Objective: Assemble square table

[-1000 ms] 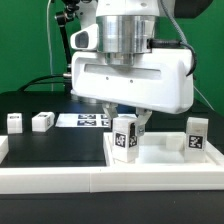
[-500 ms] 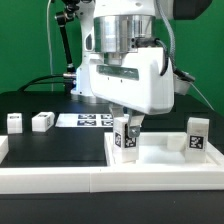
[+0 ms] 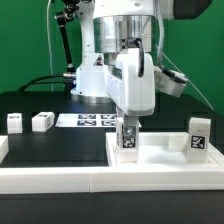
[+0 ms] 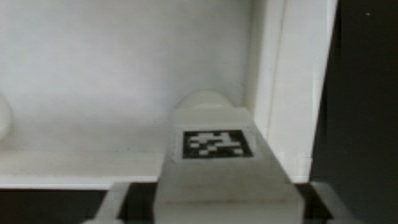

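I see the pincer [image 3: 128, 127] clamped on one upright leg [image 3: 128, 140], directly over the square table slab [image 3: 165, 158]; whether it touches, I cannot tell. A second leg [image 3: 197, 136] stands on the slab toward the exterior view's right of the pincer; a third leg [image 3: 42, 121] and a fourth leg [image 3: 14, 122] sit well apart on its other side.

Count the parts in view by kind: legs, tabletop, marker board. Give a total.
Leg: 4 (two loose on the exterior view's left, one held in the gripper, one standing on the tabletop)
Tabletop: 1
Marker board: 1
Total: 6
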